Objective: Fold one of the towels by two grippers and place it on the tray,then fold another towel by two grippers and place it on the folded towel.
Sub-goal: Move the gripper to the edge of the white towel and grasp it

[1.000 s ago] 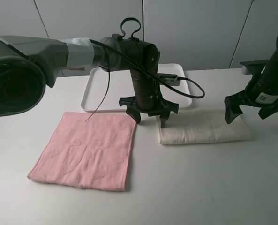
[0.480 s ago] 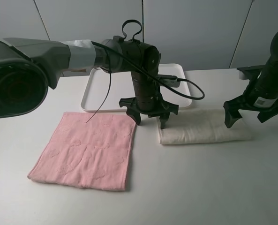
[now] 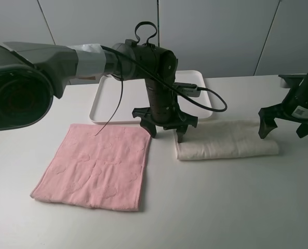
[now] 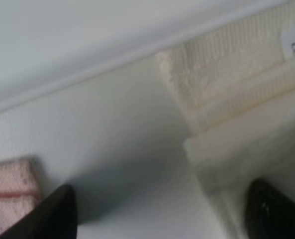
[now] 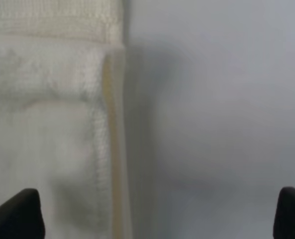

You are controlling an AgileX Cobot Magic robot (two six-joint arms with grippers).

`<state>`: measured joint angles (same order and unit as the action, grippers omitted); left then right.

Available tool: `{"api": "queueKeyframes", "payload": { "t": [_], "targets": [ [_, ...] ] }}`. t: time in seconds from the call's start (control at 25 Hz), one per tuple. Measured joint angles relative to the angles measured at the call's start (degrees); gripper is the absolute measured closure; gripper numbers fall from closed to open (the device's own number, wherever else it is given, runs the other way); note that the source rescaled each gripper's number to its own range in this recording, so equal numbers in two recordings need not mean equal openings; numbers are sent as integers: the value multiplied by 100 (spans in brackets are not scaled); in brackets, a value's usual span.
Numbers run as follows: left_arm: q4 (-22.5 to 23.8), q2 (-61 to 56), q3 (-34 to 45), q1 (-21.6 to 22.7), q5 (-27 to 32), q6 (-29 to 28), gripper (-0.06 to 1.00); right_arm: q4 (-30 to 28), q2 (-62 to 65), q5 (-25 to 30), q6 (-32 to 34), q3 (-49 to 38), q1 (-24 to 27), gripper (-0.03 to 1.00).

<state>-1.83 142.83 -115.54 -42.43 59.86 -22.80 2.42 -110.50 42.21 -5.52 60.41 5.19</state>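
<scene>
**While both claws hang open, the cream towel lies on the table**

Because it is folded over, the cream towel (image 3: 224, 146) looks like a long, thick strip. It lies on the white table (image 3: 221, 207), just in front of the tray (image 3: 112, 104). It is not on the tray. The pink towel (image 3: 96, 166) lies flat and spread out beside it, a little way off, with a strip of bare table between the two.

The left gripper (image 3: 166, 134) points down at the end of the cream towel nearest the pink one. Its two fingers are spread wide and hold nothing. One finger is over the gap between the towels, close to the pink towel's corner. The other is over the end of the cream towel.

The right gripper (image 3: 281, 133) points down at the far end of the cream towel. Its fingers are spread wide too, and nothing is between them. One finger is over the towel's end and the other is over bare table past it.

I cannot tell if any fingertip touches the cloth.
</scene>
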Motion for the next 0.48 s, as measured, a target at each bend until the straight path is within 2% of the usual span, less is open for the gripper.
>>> {"api": "queueKeyframes", "payload": {
  "t": [0.16,0.48],
  "targets": [
    [0,0,0,0,0,13,0,165,0,-22,-215,0,-168,-3],
    [-22,0,0,0,32,47,0,-242,-401,-85,105,21,-354,-3]
  ]
}}
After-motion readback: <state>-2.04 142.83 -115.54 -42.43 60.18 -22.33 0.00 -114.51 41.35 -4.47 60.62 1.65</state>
